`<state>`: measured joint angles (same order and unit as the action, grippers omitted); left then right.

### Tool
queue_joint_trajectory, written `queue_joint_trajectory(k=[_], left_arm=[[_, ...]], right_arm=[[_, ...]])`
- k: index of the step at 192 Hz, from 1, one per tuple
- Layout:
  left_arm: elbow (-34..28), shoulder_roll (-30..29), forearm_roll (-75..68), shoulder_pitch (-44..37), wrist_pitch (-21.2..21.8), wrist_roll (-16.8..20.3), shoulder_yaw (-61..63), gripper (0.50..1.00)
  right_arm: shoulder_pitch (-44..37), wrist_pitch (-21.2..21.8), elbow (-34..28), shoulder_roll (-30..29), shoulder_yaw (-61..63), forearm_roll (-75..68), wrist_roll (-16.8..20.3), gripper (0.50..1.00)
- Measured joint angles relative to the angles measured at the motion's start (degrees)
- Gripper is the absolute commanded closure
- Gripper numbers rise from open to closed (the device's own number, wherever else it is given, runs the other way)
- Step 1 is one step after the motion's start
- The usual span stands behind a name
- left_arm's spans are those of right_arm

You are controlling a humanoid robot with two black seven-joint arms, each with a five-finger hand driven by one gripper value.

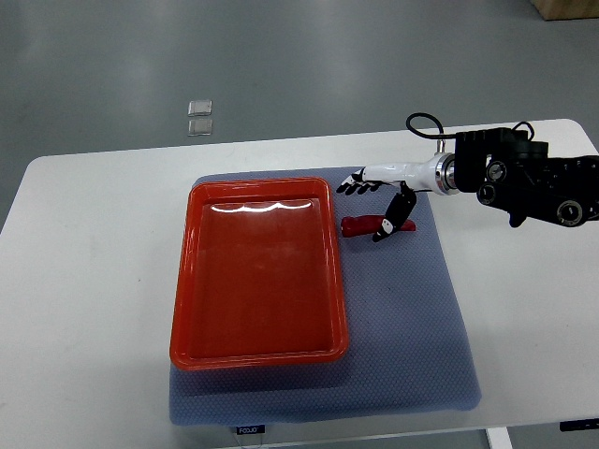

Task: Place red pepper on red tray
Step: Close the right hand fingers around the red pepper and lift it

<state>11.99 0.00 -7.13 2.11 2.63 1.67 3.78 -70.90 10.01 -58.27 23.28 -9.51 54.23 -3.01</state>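
A red pepper (pixel 363 224) lies on the blue mat just right of the red tray (pixel 187 281), near the tray's upper right corner. The tray holds nothing. My right hand (pixel 376 198) reaches in from the right edge and hovers over the pepper. Its fingers (pixel 354 186) are spread toward the tray and its thumb (pixel 393 217) hangs down across the pepper's right half. The fingers are not closed around the pepper. The left arm does not show.
A blue-grey mat (pixel 412 346) lies under the tray on a white table (pixel 84 281). Two small clear squares (pixel 199 116) lie on the grey floor beyond the table's far edge.
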Motion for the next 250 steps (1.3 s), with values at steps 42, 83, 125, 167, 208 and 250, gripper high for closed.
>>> queue_joint_trajectory(k=[42,83,125,167,208,250], left_arm=[[-0.1,0.0,0.0,0.0,0.0,0.0,0.0,0.500],[-0.1,0.0,0.0,0.0,0.0,-0.2,0.0,0.500],[-0.1,0.0,0.0,0.0,0.0,-0.3,0.0,0.500],[-0.1,0.0,0.0,0.0,0.0,-0.3,0.0,0.500],[-0.1,0.0,0.0,0.0,0.0,-0.3,0.0,0.500],[-0.1,0.0,0.0,0.0,0.0,-0.4,0.0,0.500]], right_arm=[[2.7,-4.2,1.0,-1.9,-0.5,0.0,2.1,0.634],[4.3,-7.0,2.1,-2.7,-0.5,0.2,2.3,0.699],[5.0,-8.4,3.1,-3.2,-1.0,1.7,2.3,0.859],[5.6,-9.5,4.3,-4.2,-2.6,2.3,2.2,1.000],[4.3,-9.3,4.5,-3.3,-2.9,2.7,2.2,1.000],[-2.9,-6.8,0.4,1.8,-2.5,1.9,2.2,1.000]])
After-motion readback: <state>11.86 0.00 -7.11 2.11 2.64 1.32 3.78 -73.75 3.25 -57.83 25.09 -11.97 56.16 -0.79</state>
